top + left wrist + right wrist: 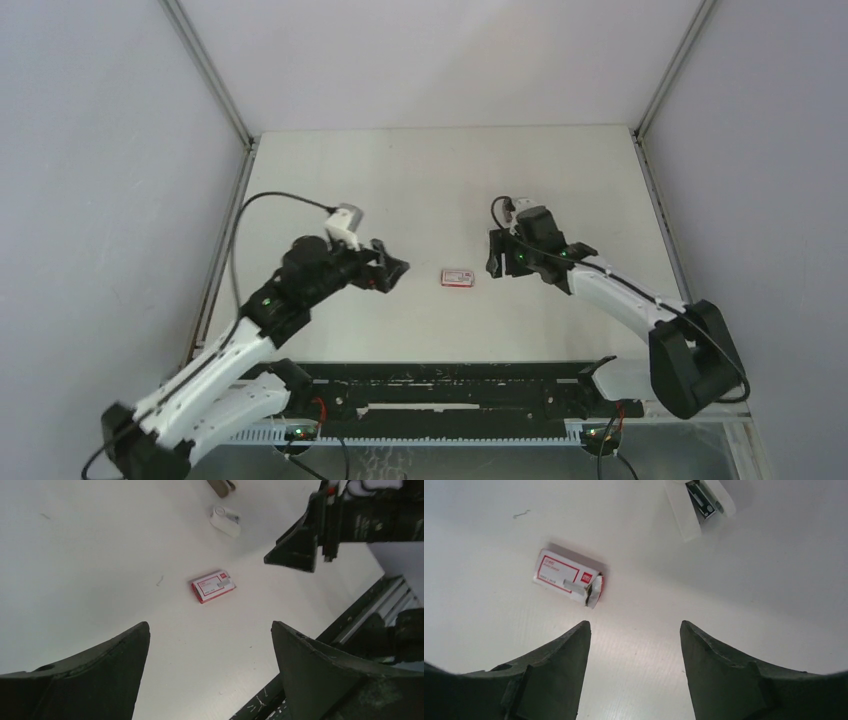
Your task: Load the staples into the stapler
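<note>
Ahead of the right gripper (pixel 634 625), jaws spread and empty like the left gripper (pixel 210 625), lie box (pixel 569 577) and stapler (pixel 701 502); approach step, next probably a grasp on the box.

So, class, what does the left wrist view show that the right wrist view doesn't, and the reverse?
Only the left wrist view: the right gripper from outside, and a greyish object cut off at the top edge. Only the right wrist view: a clear look at the dark metal inside the stapler, and the open end flap of the red-and-white box. Both: box, stapler and white table, framed by that camera's own open gripper.
</note>
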`<state>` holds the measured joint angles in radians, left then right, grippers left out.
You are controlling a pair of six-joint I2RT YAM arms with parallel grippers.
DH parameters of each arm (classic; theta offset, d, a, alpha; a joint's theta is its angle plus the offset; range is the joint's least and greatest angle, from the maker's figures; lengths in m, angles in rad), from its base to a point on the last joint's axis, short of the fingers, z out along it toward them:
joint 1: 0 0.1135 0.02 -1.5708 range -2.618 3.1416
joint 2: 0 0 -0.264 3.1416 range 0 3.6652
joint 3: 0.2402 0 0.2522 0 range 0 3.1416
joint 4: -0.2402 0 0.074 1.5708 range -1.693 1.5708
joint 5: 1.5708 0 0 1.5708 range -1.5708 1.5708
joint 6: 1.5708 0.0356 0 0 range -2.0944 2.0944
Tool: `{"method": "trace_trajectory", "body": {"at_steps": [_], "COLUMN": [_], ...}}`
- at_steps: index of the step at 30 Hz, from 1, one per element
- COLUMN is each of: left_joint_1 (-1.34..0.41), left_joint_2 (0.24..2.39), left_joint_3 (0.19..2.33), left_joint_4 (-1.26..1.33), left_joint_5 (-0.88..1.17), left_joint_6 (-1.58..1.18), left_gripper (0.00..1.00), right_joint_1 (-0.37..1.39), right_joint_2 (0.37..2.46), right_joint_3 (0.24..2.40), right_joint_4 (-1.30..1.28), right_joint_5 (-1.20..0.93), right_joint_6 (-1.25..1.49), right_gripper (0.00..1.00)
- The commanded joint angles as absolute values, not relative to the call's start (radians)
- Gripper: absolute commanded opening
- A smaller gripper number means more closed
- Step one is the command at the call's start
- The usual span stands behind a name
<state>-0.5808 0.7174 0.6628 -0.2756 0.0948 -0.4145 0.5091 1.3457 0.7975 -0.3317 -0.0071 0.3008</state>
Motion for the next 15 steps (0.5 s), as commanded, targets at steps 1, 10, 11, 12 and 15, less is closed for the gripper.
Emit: {"method": "trace_trajectory", "body": {"at_steps": [1,10,11,12,15], "left_joint_1": [-0.696,-0.729,-0.729,-0.729,-0.729], "left_joint_2": [0.988,1.468,1.51,1.55,1.655], "left_joint_3": [0.65,0.819,0.848,0.874,0.924], "left_joint_4": [0.065,0.299,0.293,0.29,0.311], "left_joint_5": [0.059,0.33,0.346,0.361,0.399], "left_joint_6": [-0.305,-0.091,-0.087,-0.088,-0.108], "left_gripper": [0.95,0.93,0.93,0.93,0.92], "right_joint_1": [0.443,0.356,0.346,0.336,0.319], "right_joint_2": [1.215,1.122,1.12,1.118,1.111], "right_joint_3": [0.685,0.55,0.542,0.534,0.521], "right_joint_4": [-0.107,0.014,0.021,0.032,0.051], "right_joint_5": [-0.244,-0.242,-0.249,-0.265,-0.293], "right_joint_6": [0.377,0.419,0.425,0.43,0.439], "right_gripper": [0.65,0.65,0.65,0.65,0.65]}}
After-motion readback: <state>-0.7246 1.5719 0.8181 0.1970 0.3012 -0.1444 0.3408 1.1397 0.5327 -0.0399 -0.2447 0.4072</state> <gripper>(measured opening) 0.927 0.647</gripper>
